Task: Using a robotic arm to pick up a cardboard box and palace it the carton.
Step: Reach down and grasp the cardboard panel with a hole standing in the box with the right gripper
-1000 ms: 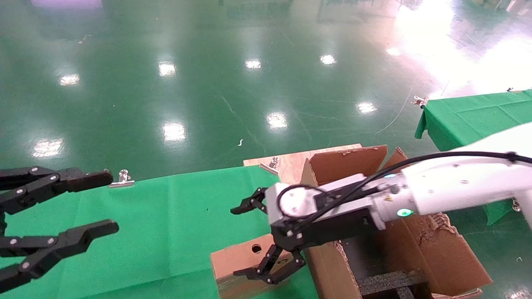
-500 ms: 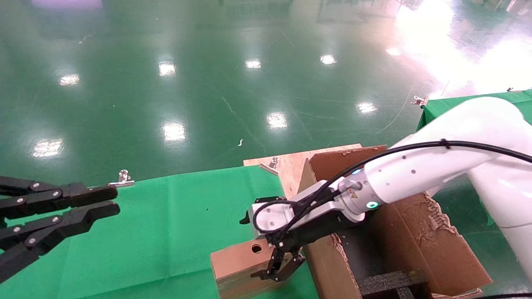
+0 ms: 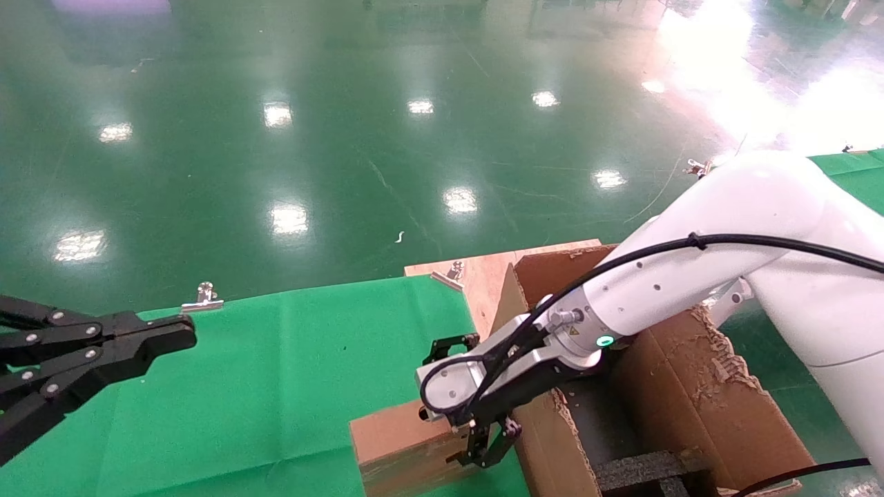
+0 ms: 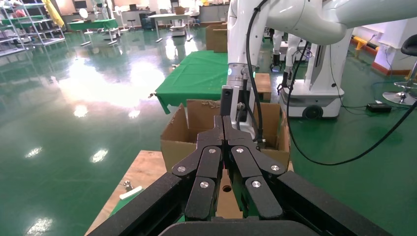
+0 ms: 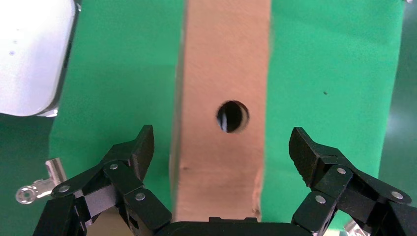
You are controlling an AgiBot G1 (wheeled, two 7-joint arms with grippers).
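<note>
The small brown cardboard box (image 3: pixel 394 445) with a round hole lies on the green cloth next to the carton (image 3: pixel 690 400), a large torn-flapped carton with black foam inside. The white robotic arm (image 3: pixel 690 276) reaches over the carton. Its right gripper (image 3: pixel 459 414) points down over the box and is open. In the right wrist view the box (image 5: pixel 221 73) lies between the spread fingers of the gripper (image 5: pixel 222 142), which do not touch it. My left gripper (image 3: pixel 186 331) is shut and empty at the left, above the cloth; it also shows in the left wrist view (image 4: pixel 223 123).
A green cloth (image 3: pixel 276 373) covers the table. A bare wooden board (image 3: pixel 483 269) lies behind the carton, with a metal clip (image 3: pixel 452 270) on it. Another clip (image 3: pixel 202 298) sits on the cloth's far edge. A second green table (image 3: pixel 856 166) stands at the far right.
The right arm has swung down and its open gripper has dropped over the small box. The left gripper has gone from open to shut.
</note>
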